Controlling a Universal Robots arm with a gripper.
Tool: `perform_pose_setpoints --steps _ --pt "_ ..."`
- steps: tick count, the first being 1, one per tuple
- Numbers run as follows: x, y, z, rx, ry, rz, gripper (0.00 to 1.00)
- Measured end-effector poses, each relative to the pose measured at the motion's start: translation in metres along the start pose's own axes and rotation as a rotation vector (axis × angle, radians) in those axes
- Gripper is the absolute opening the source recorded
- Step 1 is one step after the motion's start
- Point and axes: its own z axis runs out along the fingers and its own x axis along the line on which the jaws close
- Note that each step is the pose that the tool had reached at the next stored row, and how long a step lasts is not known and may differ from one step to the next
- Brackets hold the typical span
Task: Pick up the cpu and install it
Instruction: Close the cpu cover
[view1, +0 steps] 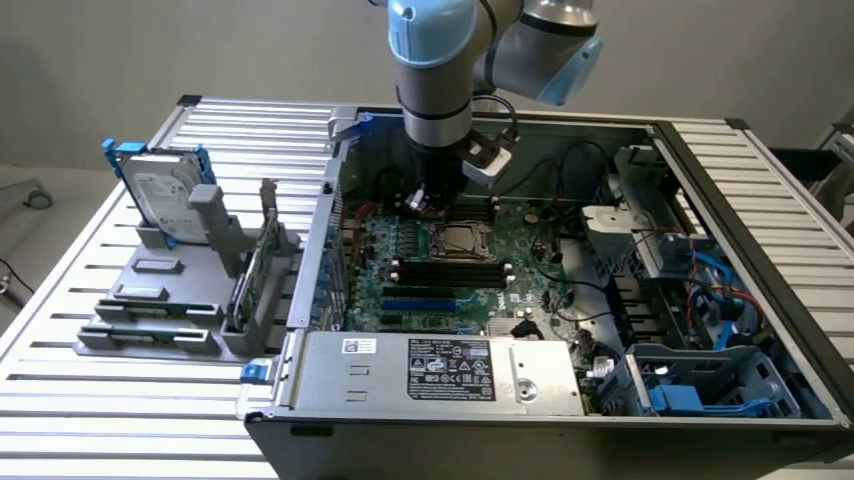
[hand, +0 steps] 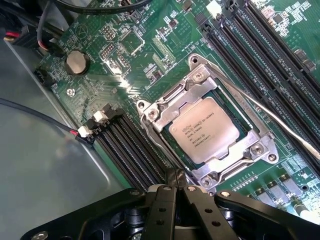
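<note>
While the arm (view1: 434, 70) reaches down into the open computer case (view1: 747, 190), its fingers (hand: 162, 205) are clenched together with nothing between them, their tips hanging just over the board (hand: 150, 60) beside one corner of the socket frame (hand: 165, 107). The cpu (hand: 203, 129) lies flat inside that frame near the middle of the board, metal top up with printed lettering showing, apart from the fingers. Black memory slots (hand: 130, 150) run along both sides of the socket, and a coin battery (hand: 76, 62) sits toward the board's edge. The case rests on a slatted metal surface (view1: 134, 400); near the surface's edge at the exterior view's left, a hard drive (view1: 167, 195) stands upright in a grey holder (view1: 167, 300).
</note>
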Motion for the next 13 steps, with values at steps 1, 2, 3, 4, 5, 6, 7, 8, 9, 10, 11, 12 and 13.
perform_pose_setpoints --steps 1,2,3,4,5,6,7,8,9,10,11,12,13 --pt "0.0003 0.0004 0.0001 -0.0002 -0.0003 0.0 0.11" --pt "0.0007 0.0009 0.0002 -0.0002 -0.0002 0.0 0.11" --pt "0.0011 0.0013 0.0003 -0.0003 -0.0003 0.0 0.11" --pt "0.0014 0.0018 0.0004 -0.0003 -0.0004 0.0 0.11" --pt "0.0018 0.0022 0.0005 -0.0004 -0.0005 0.0 0.11" --pt "0.0022 0.0027 0.0006 -0.0004 -0.0006 0.0 0.11" --pt "0.0026 0.0032 0.0007 -0.0005 -0.0006 0.0 0.11" --pt "0.003 0.0037 0.0007 -0.0005 -0.0006 0.0 0.11" --pt "0.0034 0.0041 0.0008 -0.0005 -0.0006 0.0 0.11" --pt "0.0038 0.0046 0.0009 -0.0005 -0.0006 0.0 0.11" --pt "0.0042 0.0051 0.001 -0.0005 -0.0006 0.0 0.11" --pt "0.0046 0.0056 0.0011 -0.0005 -0.0005 0.0 0.11" --pt "0.005 0.0061 0.0012 -0.0005 -0.0006 0.0 0.11"
